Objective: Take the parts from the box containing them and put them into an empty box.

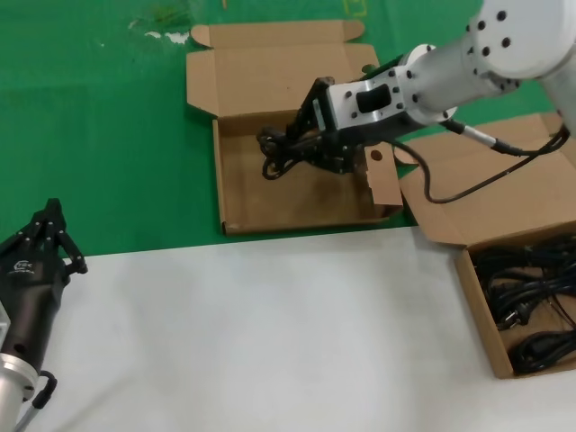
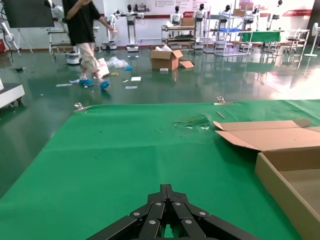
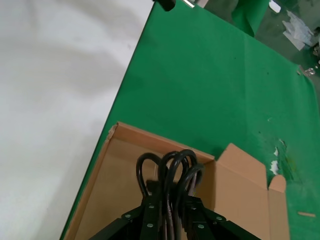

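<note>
The right tool (image 1: 301,135) is clamped on a black bundled cable (image 1: 279,148) above the holed box (image 1: 297,193). A loose loop might catch the wall on release. The left tool (image 1: 49,236), pinched together, waits near-left.

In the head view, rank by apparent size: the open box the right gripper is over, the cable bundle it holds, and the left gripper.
1. Empty box, clearly largest.
2. Left gripper, but it sits nearer the camera, so this placing is unsure.
3. Cable bundle, held in the right gripper and partly hidden.
</note>
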### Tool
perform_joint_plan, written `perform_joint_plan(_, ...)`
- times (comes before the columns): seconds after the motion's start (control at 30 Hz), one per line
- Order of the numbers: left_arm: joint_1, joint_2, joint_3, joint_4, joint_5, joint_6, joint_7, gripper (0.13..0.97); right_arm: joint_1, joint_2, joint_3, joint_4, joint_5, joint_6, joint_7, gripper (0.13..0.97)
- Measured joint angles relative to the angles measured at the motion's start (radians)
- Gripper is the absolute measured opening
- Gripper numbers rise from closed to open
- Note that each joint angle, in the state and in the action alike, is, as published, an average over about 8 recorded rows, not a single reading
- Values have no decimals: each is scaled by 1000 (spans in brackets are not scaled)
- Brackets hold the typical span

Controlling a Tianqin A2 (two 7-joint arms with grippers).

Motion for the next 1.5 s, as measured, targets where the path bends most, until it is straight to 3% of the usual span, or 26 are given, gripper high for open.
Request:
perform_joint_plan(0.4,0,0,0,0,0,0,0,140,-16,-21,9,-57,3,39,-26,285)
perform_joint_plan(0.57,0,0,0,0,0,0,0,140,-50,24,37,31,20,26,36,361)
perform_joint_plan(0.7,0,0,0,0,0,0,0,140,-106,80,78,152,46,23,124,361)
perform_joint_plan(1.07,0,0,0,0,0,0,0,140,-356,232,210,460,134,92,344,600)
perform_joint_plan(1.27,0,0,0,0,0,0,0,148,-392,245,227,488,144,111,362,751)
perform_joint_plan(1.5,0,0,0,0,0,0,0,182,-436,231,249,495,169,163,349,853)
